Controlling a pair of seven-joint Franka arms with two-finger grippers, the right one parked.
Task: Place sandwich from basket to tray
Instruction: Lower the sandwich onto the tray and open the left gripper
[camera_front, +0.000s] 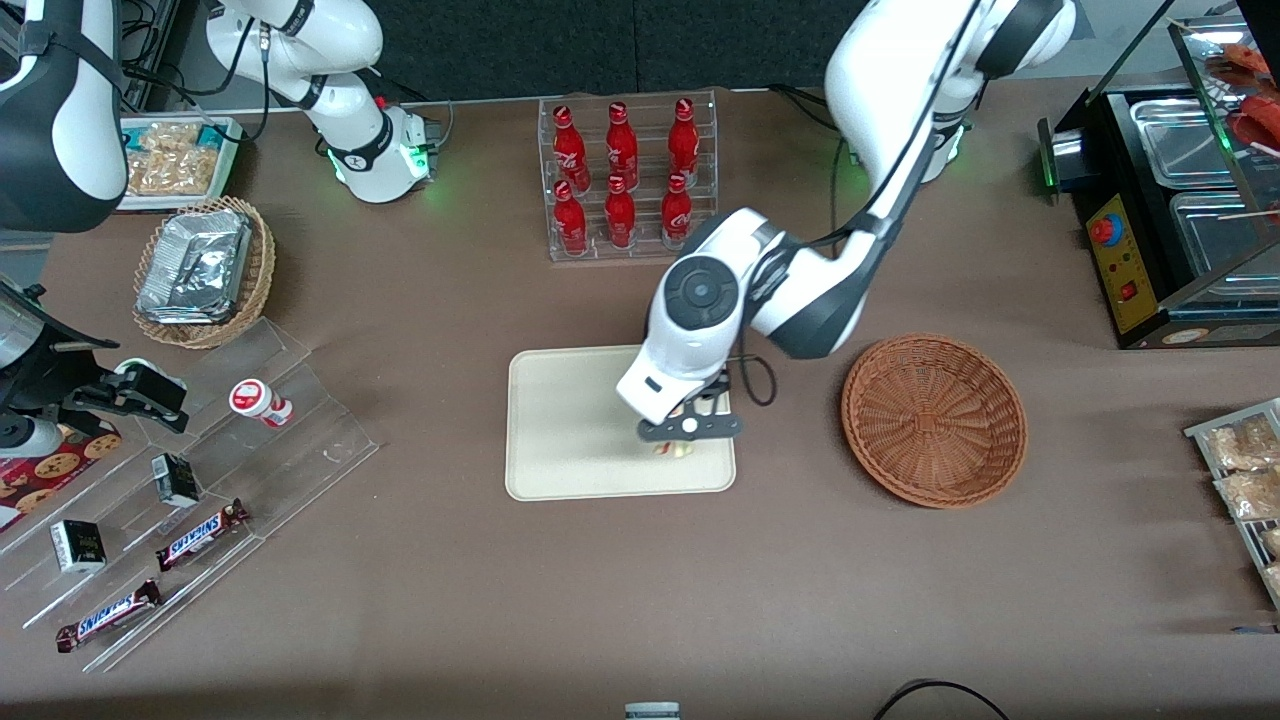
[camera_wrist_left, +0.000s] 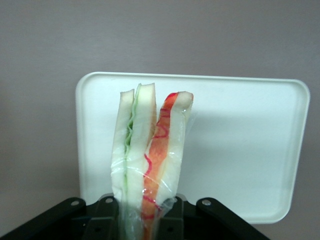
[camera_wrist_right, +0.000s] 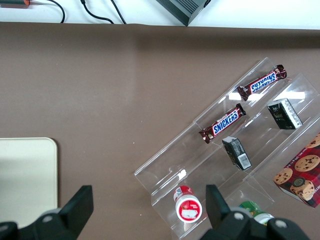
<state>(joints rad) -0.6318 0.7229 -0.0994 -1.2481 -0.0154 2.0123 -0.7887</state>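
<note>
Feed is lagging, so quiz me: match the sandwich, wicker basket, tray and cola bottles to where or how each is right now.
1 sandwich
2 reddish-brown wicker basket
3 tray
4 cola bottles

A in the clear rack
B directly under the tool
C clamped in the tool
D nothing in it, beside the tray

Pairs: 1-C, 2-D, 3-B, 4-A
</note>
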